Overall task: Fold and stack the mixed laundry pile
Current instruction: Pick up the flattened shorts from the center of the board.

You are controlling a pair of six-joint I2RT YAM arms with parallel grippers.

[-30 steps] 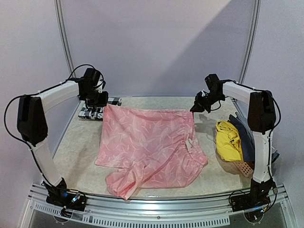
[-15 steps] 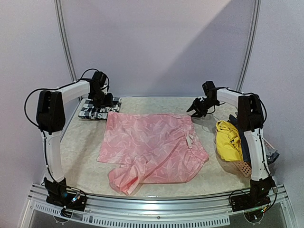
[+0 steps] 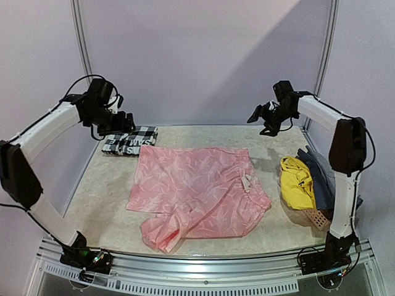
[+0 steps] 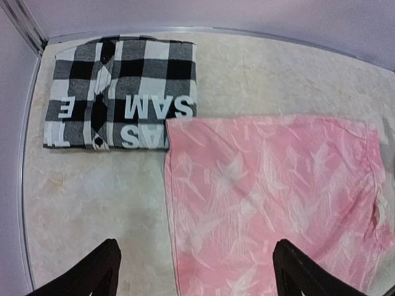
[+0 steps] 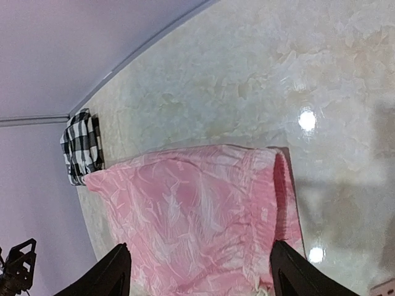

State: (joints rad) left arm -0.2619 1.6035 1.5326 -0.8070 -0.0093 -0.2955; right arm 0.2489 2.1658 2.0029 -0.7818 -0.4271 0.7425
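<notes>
Nearest to my bases, on the marbled beige table [image 3: 99, 203], lies the pink leaf-printed cloth garment [image 3: 197, 188]. It is spread mostly flat across the middle. Its near left corner is bunched and rumpled towards the near edge, and its gathered waistband runs along the right side. To the right, near the table's right edge, a corner of the salmon perforated plastic basket [image 3: 318, 217] shows. Just beyond it the bright yellow cloth garment [image 3: 295, 182] sits crumpled against the blue-grey cloth garment [image 3: 318, 176], which is heaped on its right side. These two lie apart from the pink one, with bare table between.

Farther back, in the far left corner, the black-and-white checked shirt [image 3: 129, 140] rests folded into a neat rectangle, with white letters across it. The pink garment's far left corner meets the shirt's near right corner.

My left gripper [image 3: 120, 125] hangs in the air above the folded shirt. My left wrist view shows its fingers [image 4: 92, 274] released and spread wide, grasping nothing. My right gripper [image 3: 262, 118] hangs above the far right part of the table, beyond the pink garment's far right corner and clear of all cloth. Its fingers [image 5: 111, 271] are likewise spread wide and hold nothing.
</notes>
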